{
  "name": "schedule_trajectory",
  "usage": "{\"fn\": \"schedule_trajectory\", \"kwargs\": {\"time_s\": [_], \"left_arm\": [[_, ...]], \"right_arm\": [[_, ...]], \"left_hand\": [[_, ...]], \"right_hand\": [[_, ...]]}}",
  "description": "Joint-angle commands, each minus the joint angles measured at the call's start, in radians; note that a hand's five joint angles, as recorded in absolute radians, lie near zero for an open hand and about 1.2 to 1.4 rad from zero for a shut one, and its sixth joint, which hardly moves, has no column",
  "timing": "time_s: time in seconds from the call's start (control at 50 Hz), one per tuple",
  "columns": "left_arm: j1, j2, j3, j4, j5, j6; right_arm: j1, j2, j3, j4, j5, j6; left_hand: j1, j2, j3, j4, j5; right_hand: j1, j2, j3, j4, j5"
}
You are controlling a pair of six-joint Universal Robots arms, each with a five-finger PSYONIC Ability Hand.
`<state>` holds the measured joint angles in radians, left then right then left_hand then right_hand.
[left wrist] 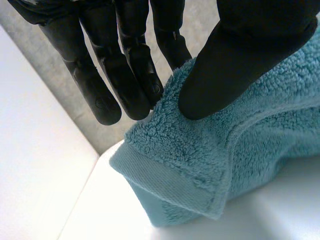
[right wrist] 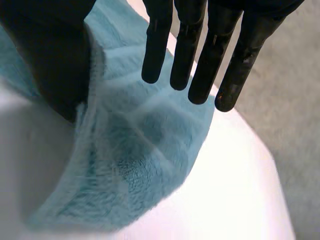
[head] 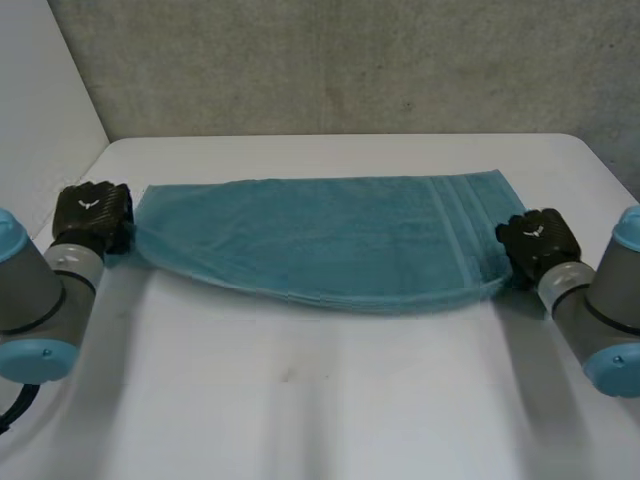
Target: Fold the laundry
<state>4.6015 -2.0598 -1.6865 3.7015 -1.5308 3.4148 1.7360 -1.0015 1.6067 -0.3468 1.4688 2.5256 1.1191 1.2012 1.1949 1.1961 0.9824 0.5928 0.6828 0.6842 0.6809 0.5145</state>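
— Where to look for the teal terry-cloth towel?

— Across the far part of the white table, doubled along its length, strung between the left hand and the right hand.

— Held how?

— Pinched at each short end. At the left hand, nipped near a corner between thumb and straight fingers. At the right hand, caught against the thumb, with straight fingers fanned over the pile; less sure of that grip.

— Feel?

— Probably light, soft and limp. Thick looped pile, a flat woven hem band, a near edge bowed outward toward the middle. No stiffness to count on. Likely to sag and bunch rather than slip.

— Best hold?

— At the corners, on the hem band, with both layers together and some tension across.
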Motion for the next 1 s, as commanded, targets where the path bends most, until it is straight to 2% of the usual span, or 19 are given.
{"fn": "schedule_trajectory", "kwargs": {"time_s": [0.02,0.1,0.14,0.16,0.18,0.3,0.42,0.46,0.48,0.5,0.56,0.58,0.62,0.64,0.7,0.8,0.84,0.96,1.0], "left_arm": [[0.034,0.046,-0.032,-0.028,0.0,-0.002],[0.04,0.058,-0.044,-0.031,0.003,-0.003],[0.042,0.061,-0.05,-0.031,0.003,-0.003],[0.042,0.063,-0.056,-0.034,0.001,-0.003],[0.042,0.066,-0.065,-0.04,0.003,0.0],[0.042,0.09,-0.093,-0.097,0.003,0.001],[0.057,0.165,-0.128,-0.301,0.001,0.004],[0.082,0.214,-0.139,-0.456,0.0,0.02],[0.082,0.214,-0.139,-0.457,0.0,0.02],[0.101,0.242,-0.145,-0.542,0.001,0.035],[0.122,0.265,-0.153,-0.626,0.001,0.064],[0.144,0.289,-0.16,-0.712,0.004,0.111],[0.16,0.306,-0.17,-0.782,0.009,0.162],[0.162,0.313,-0.17,-0.799,0.011,0.199],[0.157,0.31,-0.154,-0.784,0.011,0.25],[0.146,0.268,-0.093,-0.688,0.009,0.256],[0.126,0.224,-0.063,-0.643,0.009,0.256],[0.011,0.031,0.135,-0.467,-0.014,0.258],[0.001,-0.014,0.189,-0.439,-0.025,0.258]], "right_arm": [[-0.067,-0.077,0.061,0.028,-0.01,0.217],[-0.098,-0.083,0.078,0.065,-0.033,0.256],[-0.139,-0.083,0.087,0.107,-0.079,0.265],[-0.139,-0.083,0.087,0.108,-0.079,0.265],[-0.159,-0.085,0.09,0.129,-0.112,0.265],[-0.217,-0.126,0.111,0.247,-0.218,0.204],[-0.242,-0.212,0.13,0.408,-0.24,0.099],[-0.282,-0.267,0.137,0.506,-0.24,-0.026],[-0.282,-0.267,0.137,0.506,-0.24,-0.027],[-0.305,-0.29,0.142,0.556,-0.231,-0.115],[-0.337,-0.322,0.147,0.678,-0.217,-0.323],[-0.337,-0.322,0.147,0.678,-0.217,-0.324],[-0.368,-0.338,0.145,0.809,-0.209,-0.488],[-0.368,-0.338,0.145,0.81,-0.209,-0.488],[-0.374,-0.344,0.116,0.839,-0.22,-0.499],[-0.335,-0.318,0.027,0.713,-0.219,-0.338],[-0.277,-0.24,-0.036,0.616,-0.208,-0.257],[-0.182,-0.097,-0.163,0.511,-0.163,-0.2],[-0.11,-0.024,-0.259,0.458,-0.104,-0.189]], "left_hand": [[0.277,0.195,0.201,0.2,0.239],[0.277,0.195,0.201,0.2,0.239],[0.277,0.195,0.201,0.2,0.239],[0.277,0.195,0.201,0.2,0.239],[0.277,0.195,0.201,0.2,0.239],[0.277,0.195,0.201,0.2,0.239],[0.277,0.195,0.201,0.2,0.239],[0.277,0.195,0.201,0.2,0.239],[0.277,0.195,0.201,0.2,0.239],[0.277,0.195,0.201,0.2,0.239],[0.277,0.195,0.201,0.2,0.239],[0.277,0.195,0.201,0.2,0.239],[0.277,0.195,0.201,0.2,0.239],[0.277,0.195,0.201,0.2,0.239],[0.277,0.195,0.201,0.2,0.239],[0.277,0.195,0.201,0.2,0.239],[0.277,0.195,0.201,0.2,0.239],[0.277,0.195,0.201,0.2,0.239],[0.277,0.195,0.201,0.2,0.239]], "right_hand": [[0.141,0.051,0.049,0.053,0.045],[0.185,0.095,0.094,0.097,0.089],[0.588,0.498,0.496,0.5,0.492],[0.59,0.5,0.499,0.502,0.494],[0.801,0.711,0.71,0.713,0.705],[0.803,0.713,0.712,0.715,0.707],[0.803,0.713,0.712,0.715,0.707],[0.803,0.713,0.712,0.715,0.707],[0.803,0.713,0.712,0.715,0.707],[0.803,0.713,0.712,0.715,0.707],[0.803,0.713,0.712,0.715,0.707],[0.803,0.713,0.712,0.715,0.707],[0.803,0.713,0.712,0.715,0.707],[0.803,0.713,0.712,0.715,0.707],[0.803,0.713,0.712,0.715,0.707],[0.803,0.713,0.712,0.715,0.707],[0.803,0.713,0.712,0.715,0.707],[0.803,0.713,0.712,0.715,0.707],[0.803,0.713,0.712,0.715,0.707]]}}
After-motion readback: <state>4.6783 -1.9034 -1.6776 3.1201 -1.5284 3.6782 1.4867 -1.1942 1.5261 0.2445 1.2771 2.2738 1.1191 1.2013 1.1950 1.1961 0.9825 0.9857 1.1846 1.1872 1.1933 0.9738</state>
